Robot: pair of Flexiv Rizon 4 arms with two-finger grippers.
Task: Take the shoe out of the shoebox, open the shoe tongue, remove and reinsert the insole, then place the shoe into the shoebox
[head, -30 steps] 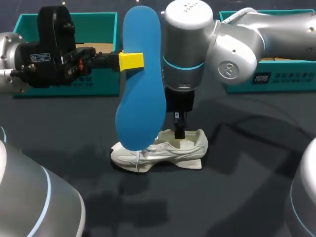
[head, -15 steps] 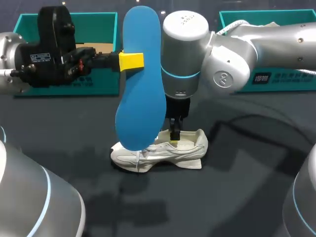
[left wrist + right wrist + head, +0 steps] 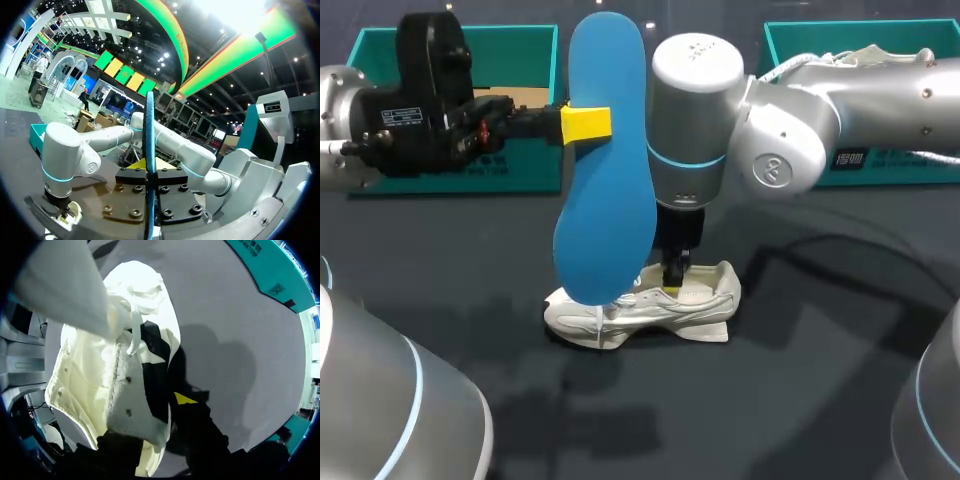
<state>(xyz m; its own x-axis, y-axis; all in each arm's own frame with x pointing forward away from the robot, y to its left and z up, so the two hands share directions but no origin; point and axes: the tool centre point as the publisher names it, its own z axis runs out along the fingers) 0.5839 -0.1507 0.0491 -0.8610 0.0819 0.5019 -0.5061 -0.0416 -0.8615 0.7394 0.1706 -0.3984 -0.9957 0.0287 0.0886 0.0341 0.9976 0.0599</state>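
Observation:
The blue insole (image 3: 610, 180) hangs upright above the table, my left gripper (image 3: 585, 123) shut on its edge. In the left wrist view the insole (image 3: 149, 130) stands edge-on between that gripper's (image 3: 149, 172) pads. The white shoe (image 3: 705, 300) lies on its sole on the dark table, toe toward the left. My right gripper (image 3: 676, 272) comes straight down into the shoe's opening. From the right wrist, the shoe (image 3: 85, 385) fills the left half of the view. Its white side wall sits between the right gripper's (image 3: 150, 415) fingers, one yellow tip showing beside the black outer side.
A teal shoebox (image 3: 520, 60) stands at the back left behind my left arm. A second teal box (image 3: 880, 160) stands at the back right, behind my right arm. The insole's lower end hangs just over the shoe's toe.
My right gripper has sunk a little deeper into the shoe and its fingers have closed in. Its forearm has swung slightly. The left arm and the insole have stayed put.

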